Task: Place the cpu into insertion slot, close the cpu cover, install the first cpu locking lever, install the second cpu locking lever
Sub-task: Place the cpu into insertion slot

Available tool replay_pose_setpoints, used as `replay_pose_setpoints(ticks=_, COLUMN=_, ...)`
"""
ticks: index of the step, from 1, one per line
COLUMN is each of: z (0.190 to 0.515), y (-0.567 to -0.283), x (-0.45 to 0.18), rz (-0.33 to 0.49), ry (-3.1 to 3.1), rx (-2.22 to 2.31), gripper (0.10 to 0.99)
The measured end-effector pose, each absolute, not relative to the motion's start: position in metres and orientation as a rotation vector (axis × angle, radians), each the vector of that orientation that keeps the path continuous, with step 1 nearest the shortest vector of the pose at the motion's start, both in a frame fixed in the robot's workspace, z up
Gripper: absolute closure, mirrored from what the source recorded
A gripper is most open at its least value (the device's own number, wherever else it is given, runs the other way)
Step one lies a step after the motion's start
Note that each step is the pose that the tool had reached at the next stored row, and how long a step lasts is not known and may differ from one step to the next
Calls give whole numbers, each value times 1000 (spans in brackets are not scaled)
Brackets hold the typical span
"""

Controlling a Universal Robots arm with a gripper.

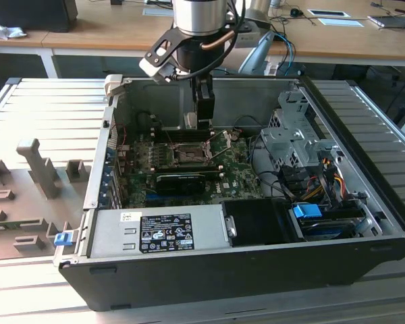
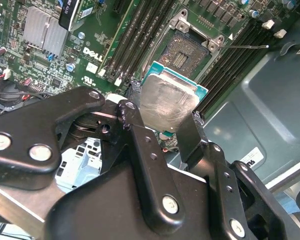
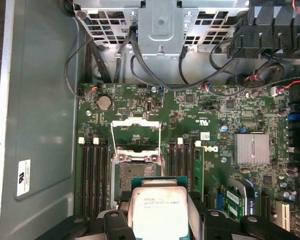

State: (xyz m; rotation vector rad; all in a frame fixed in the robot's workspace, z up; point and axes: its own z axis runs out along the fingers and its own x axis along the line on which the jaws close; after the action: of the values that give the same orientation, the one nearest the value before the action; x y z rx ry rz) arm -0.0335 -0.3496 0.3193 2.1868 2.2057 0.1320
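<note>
The gripper [image 2: 161, 119] has its fingers pinched on two opposite edges of the cpu [image 2: 169, 97], dull silver top facing up at the wrist cameras. It holds the chip inside the open computer case [image 1: 256, 280], clear above the motherboard [image 3: 210, 112]. Beneath it the insertion slot [image 3: 135, 172] lies bare (its contact field shows in both wrist views), and the cpu cover [image 3: 136, 122] is swung open off it.
</note>
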Motion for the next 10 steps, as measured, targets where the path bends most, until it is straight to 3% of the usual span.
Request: replay_pose_setpoints(ticks=10, z=316, y=-349, x=-34, rz=132, ry=2206, rx=2187, gripper=557)
